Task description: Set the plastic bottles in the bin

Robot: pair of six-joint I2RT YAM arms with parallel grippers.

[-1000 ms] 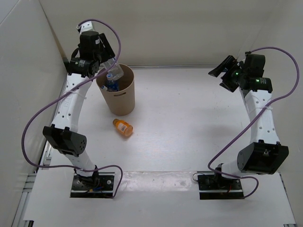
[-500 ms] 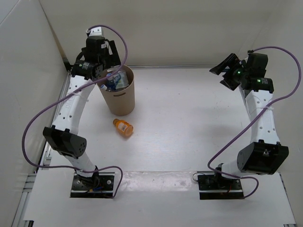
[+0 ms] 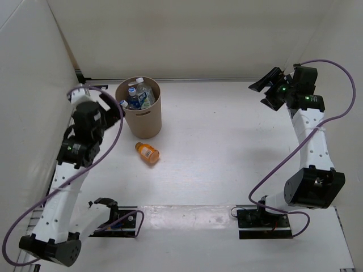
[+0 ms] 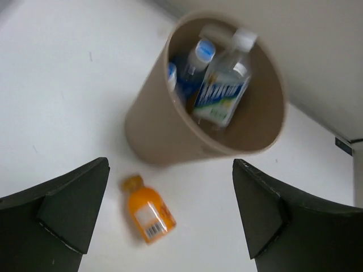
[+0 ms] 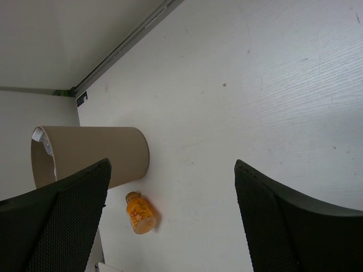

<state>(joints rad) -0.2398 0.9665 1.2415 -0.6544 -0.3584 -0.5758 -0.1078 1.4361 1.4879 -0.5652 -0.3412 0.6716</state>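
Three plastic bottles sit in the bin; the orange bottle lies just beside it, so left gripper and right gripper gape empty, seemingly free to fetch it

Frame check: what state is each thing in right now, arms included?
bin: upright, bottles inside.
clear bottles: three, standing or leaning inside the bin.
orange bottle: lying on its side on the table, beside the bin, not in it.
left gripper: jaws open, empty.
right gripper: jaws open, empty.
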